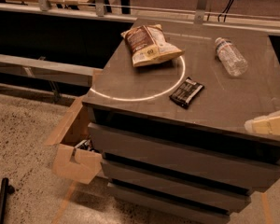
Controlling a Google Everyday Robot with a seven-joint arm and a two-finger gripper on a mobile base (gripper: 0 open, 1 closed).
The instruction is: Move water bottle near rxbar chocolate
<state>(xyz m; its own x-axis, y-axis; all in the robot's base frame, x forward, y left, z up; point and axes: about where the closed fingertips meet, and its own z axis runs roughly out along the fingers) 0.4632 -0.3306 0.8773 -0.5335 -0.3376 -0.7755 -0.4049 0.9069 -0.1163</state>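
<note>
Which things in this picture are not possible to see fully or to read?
- Gripper, camera view: cut off by the right edge; only a pale part shows, at the front right corner of the cabinet.
- Rxbar: wrapper lettering too small to read.
- Bottle: label text too small to read.
- Box on the floor: contents mostly hidden by its own walls and the cabinet.

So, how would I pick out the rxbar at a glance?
On the dark cabinet top, left of the gripper at the right edge, a white arc is drawn. The rxbar lies at the arc's lower right. It is flat and black, unlike the puffy chip bag and clear bottle.
</note>
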